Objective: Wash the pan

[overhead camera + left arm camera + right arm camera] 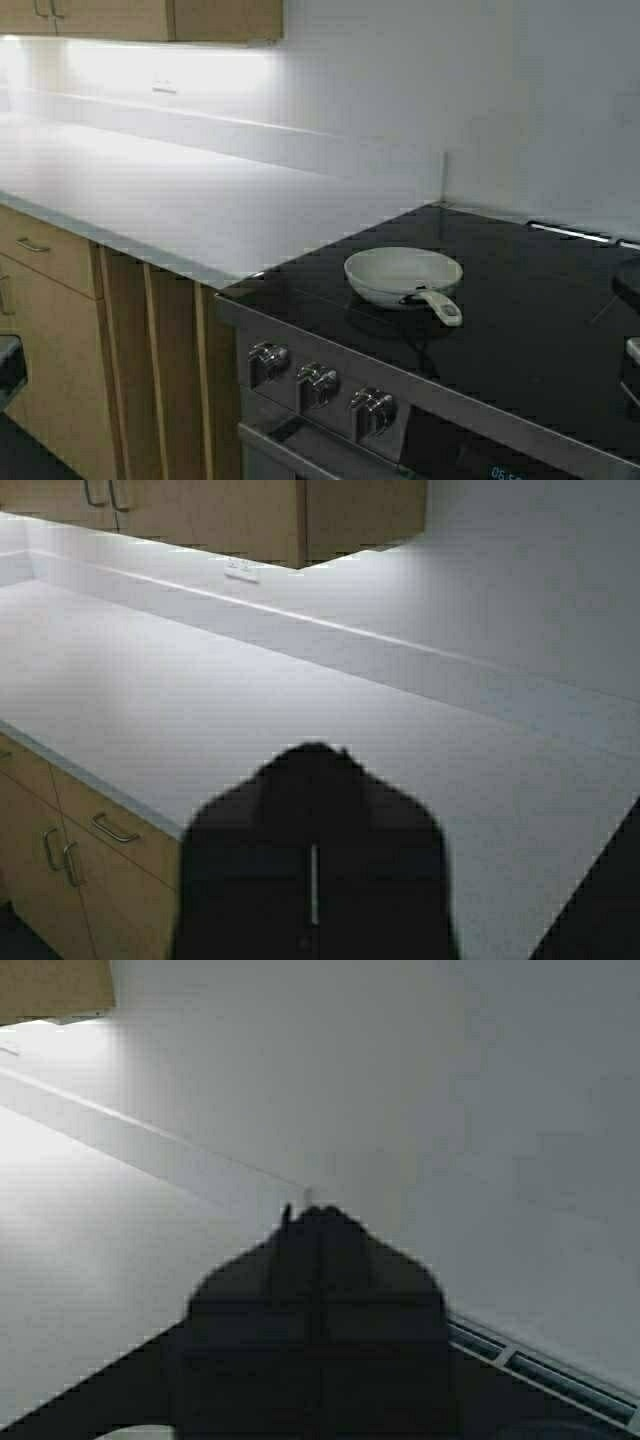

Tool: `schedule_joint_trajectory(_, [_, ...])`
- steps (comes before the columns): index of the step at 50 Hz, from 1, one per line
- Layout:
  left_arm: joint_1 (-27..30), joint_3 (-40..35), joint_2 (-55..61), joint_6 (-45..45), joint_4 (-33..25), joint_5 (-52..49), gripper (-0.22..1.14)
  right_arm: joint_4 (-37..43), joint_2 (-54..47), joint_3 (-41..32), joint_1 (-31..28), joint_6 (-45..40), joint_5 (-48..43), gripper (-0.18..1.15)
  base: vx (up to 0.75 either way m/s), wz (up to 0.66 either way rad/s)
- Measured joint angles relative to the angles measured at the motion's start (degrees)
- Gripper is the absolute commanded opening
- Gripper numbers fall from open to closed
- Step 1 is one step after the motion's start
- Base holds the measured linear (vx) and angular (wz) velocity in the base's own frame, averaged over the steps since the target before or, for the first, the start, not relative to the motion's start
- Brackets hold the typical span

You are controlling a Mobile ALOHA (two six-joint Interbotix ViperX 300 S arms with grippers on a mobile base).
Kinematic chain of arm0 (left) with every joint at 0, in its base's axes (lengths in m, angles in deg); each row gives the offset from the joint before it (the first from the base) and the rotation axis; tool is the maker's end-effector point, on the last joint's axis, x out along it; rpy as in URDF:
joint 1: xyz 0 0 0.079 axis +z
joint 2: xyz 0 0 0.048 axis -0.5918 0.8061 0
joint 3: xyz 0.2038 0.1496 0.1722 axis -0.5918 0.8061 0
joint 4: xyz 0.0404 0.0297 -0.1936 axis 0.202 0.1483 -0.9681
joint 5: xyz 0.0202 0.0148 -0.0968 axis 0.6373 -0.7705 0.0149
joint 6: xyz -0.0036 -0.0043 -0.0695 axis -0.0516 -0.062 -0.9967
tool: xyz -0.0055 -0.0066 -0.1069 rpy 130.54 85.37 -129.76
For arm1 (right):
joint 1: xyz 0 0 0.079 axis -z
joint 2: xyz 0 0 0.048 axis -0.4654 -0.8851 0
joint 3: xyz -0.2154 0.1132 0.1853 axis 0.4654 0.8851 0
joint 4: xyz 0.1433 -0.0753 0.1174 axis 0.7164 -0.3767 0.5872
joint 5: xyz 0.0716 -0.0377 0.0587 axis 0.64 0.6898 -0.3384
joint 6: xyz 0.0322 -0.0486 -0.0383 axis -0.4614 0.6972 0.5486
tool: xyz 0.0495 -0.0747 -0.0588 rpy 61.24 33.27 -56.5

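Sitting on the black glass stovetop (520,330), centre-right of the high view, is the pan (402,272): cream-white, shallow, upright. Its short handle (440,305) points toward the lower right of the frame, dark at the joint. Nothing touches it.

White tabletop (190,195) fills the left and middle of the high view, butting against the stovetop's left edge. Wooden drawers (45,250) below it at lower left; wooden wall cabinets (150,15) along the top edge. Three metal knobs (318,382) line the stove front, lower centre.

Left gripper (314,880): seen in the left wrist view only, a dark shape at bottom centre over the tabletop. Its fingers are pressed together, only a thin seam between them, holding nothing.

Right gripper (318,1290): bottom centre of the right wrist view, pointing toward the back wall, fingers likewise together and empty.
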Motion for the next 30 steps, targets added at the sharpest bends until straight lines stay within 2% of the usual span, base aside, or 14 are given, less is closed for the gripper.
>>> schedule_joint_trajectory(3, [-0.1,0.4,0.0,-0.6,0.0,-0.5,0.11,0.0,-0.1,0.3,0.0,0.0,-0.1,0.09,0.0,0.0])
schedule_joint_trajectory(13, [-4.0,0.0,1.4,-6.6,0.7,-6.9,0.86,-0.2,-0.3,1.9,-0.4,0.2,-0.1,0.06,0.0,0.0])
schedule_joint_trajectory(16, [-5.5,-0.4,3.0,-7.6,1.0,-7.9,1.04,-0.2,-0.3,1.9,-0.3,0.2,-0.1,0.06,0.0,0.0])
schedule_joint_trajectory(18, [-6.7,-0.8,4.2,-8.3,1.0,-8.1,1.07,-0.2,-0.2,1.9,-0.2,0.1,-0.1,0.06,0.0,0.0])
schedule_joint_trajectory(24, [-11.8,-1.0,9.7,-14.3,-0.3,-6.2,1.0,-0.2,-0.3,1.9,-0.3,0.1,-0.1,0.06,0.0,0.0])
schedule_joint_trajectory(30, [-16.5,-0.4,16.1,-21.8,-0.5,0.8,1.01,-0.2,-0.2,1.9,-0.3,0.1,-0.1,0.06,0.0,0.0])
